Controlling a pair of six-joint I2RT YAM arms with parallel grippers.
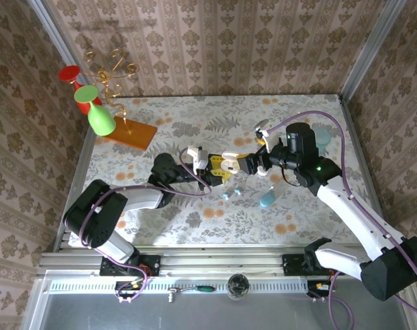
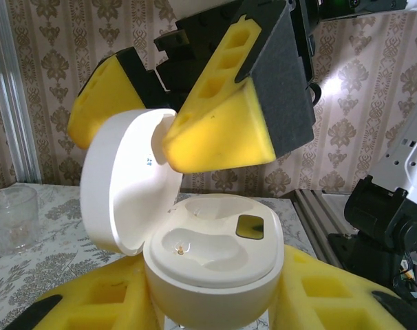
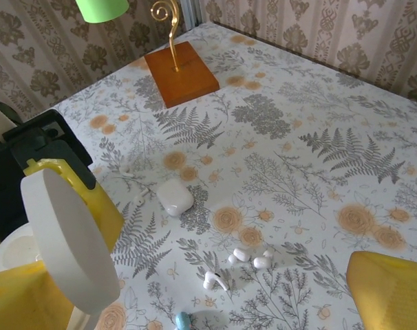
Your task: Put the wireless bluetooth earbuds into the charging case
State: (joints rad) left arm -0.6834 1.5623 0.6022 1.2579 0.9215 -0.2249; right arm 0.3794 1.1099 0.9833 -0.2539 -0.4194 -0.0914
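Floral-print tabletop, patterned walls on three sides. Left gripper was clenched on the body of the charging case, wells facing up and both empty. Right gripper stood spread wide, one finger against the lid, apparently propping it open for loading. Earbuds lay loose on the table just beside a light-blue capsule.

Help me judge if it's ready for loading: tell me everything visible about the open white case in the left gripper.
The open case is glossy white plastic, rounded, held upright between the left gripper's yellow fingers. Its hinged lid stands swung back. The inner face shows two shallow wells, both empty, and a small dark square. The right gripper's open fingers straddle the lid, one seemingly touching its inside.
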